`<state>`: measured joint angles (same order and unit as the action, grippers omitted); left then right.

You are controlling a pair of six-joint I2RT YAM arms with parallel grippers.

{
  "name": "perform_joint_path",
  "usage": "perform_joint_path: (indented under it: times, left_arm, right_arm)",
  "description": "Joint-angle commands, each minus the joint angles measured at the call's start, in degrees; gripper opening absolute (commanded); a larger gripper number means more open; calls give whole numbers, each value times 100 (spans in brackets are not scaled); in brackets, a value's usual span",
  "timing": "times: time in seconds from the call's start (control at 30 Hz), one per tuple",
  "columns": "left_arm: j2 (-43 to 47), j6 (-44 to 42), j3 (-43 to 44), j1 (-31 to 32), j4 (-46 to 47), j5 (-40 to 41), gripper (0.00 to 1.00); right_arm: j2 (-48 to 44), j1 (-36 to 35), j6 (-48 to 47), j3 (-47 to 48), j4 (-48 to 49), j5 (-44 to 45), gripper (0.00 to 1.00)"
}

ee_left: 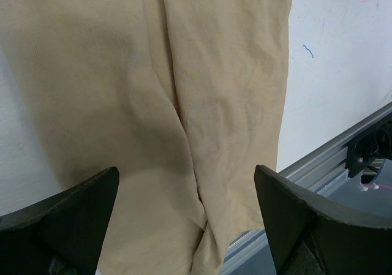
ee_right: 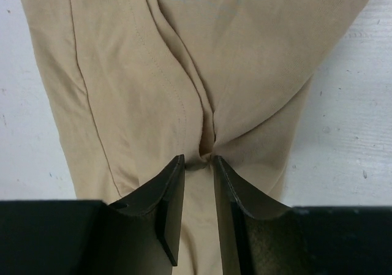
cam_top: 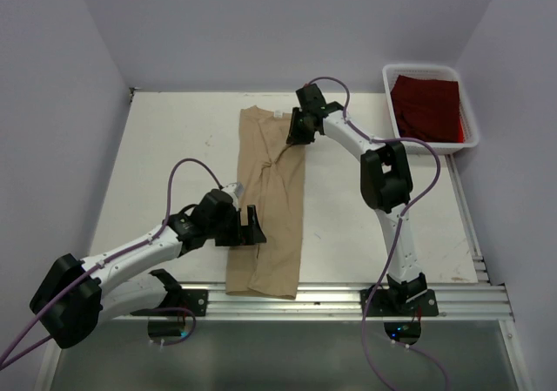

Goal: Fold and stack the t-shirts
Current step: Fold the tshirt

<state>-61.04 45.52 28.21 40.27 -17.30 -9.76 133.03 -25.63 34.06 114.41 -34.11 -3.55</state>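
In the top view the left arm is seen stretched low from its base at 7 o'clock toward the table's (cam_top: 174,147) centre, and its left hand (cam_top: 255,224) is pointed slantwise down over the near part of the tan t-shirt (cam_top: 280,191). This hand is released, its fingers spread wide with nothing between them. The right arm is raised from 5 o'clock, bent at a high elbow and carried over toward 12 o'clock, where the right hand (cam_top: 291,137) is pointed down onto the far part of the same shirt. The tan t-shirt is laid as a long narrow strip down the middle of the table, its white neck label (cam_top: 278,112) at the 12 o'clock end and its near end draped over the metal rail (cam_top: 348,299). The dark red t-shirt (cam_top: 426,104) is held in the white bin (cam_top: 422,66) at 1 o'clock. Only in the right wrist view are that hand's fingers (ee_right: 171,189) shown narrowly parted, a raised pucker of cloth gathered right at their tips; whether it is clamped cannot be told. Only in the left wrist view is a lengthwise crease seen running down the cloth between the spread fingers.
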Motion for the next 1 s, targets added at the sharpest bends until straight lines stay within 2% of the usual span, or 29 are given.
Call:
perform_joint_path:
  times: [0.0,0.07,0.17,0.27,0.33,0.63,0.8,0.97]
  left_arm:
    - [92,106,-61,33,51,88,95]
    - [109,106,-70,25,42,97,95]
    - [136,115,-87,33,43,97,95]
    - [136,115,-105,33,42,97,95]
    - [136,115,-105,25,42,106,95]
    - [127,115,-131,25,78,106,95]
    - [171,124,-166,25,60,106,95]
    - [241,133,-166,25,-10,158,95]
  right_arm:
    - [30,-48,48,266,-52,21,30]
    - [73,-48,65,266,-35,-5,30]
    - [109,-56,92,257,9,-66,20]
    - [91,-91,100,266,44,-102,5]
    - [65,-100,100,266,45,-111,0]
    - [-199,-293,4,90,624,-681,0]
    - [117,-408,153,257,1029,-1348,0]
    - [513,-548,153,679,977,-1639,0]
